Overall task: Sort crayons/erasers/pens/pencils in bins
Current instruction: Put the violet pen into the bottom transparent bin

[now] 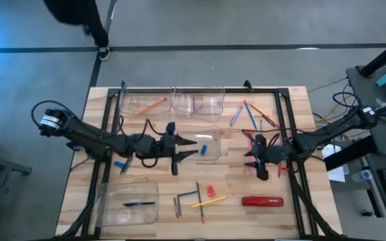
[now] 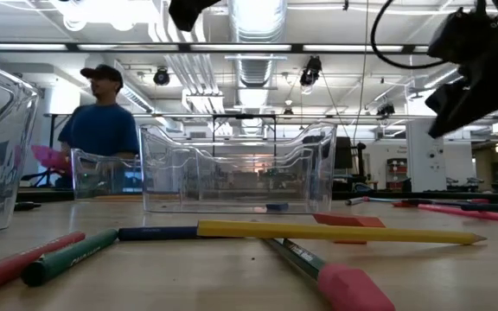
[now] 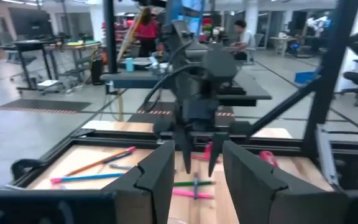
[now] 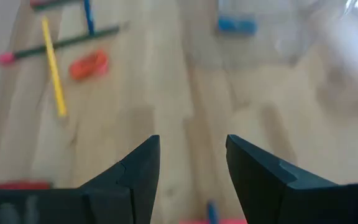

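My left gripper (image 1: pixel 191 148) (image 3: pixel 197 155) hovers open over the table's middle, pointing level toward the right edge, just over the middle clear bin (image 1: pixel 210 155), which holds a short blue piece (image 1: pixel 204 148). My right gripper (image 1: pixel 248 155) (image 4: pixel 192 146) faces it from the right, open and tilted down, with nothing between its fingers. A yellow pencil (image 1: pixel 208 201) (image 4: pixel 53 65), an orange eraser (image 1: pixel 211 191) (image 4: pixel 89 64) and other sticks lie near the front edge. More sticks (image 1: pixel 250 115) lie at the far right.
Two clear bins (image 1: pixel 173 100) stand at the far edge, the left one holding an orange pencil (image 1: pixel 151 105). A near-left bin (image 1: pixel 127 204) holds a black pen (image 1: pixel 139 203). A red oblong object (image 1: pixel 263 200) lies front right. A person (image 2: pixel 102 112) shows beyond the table.
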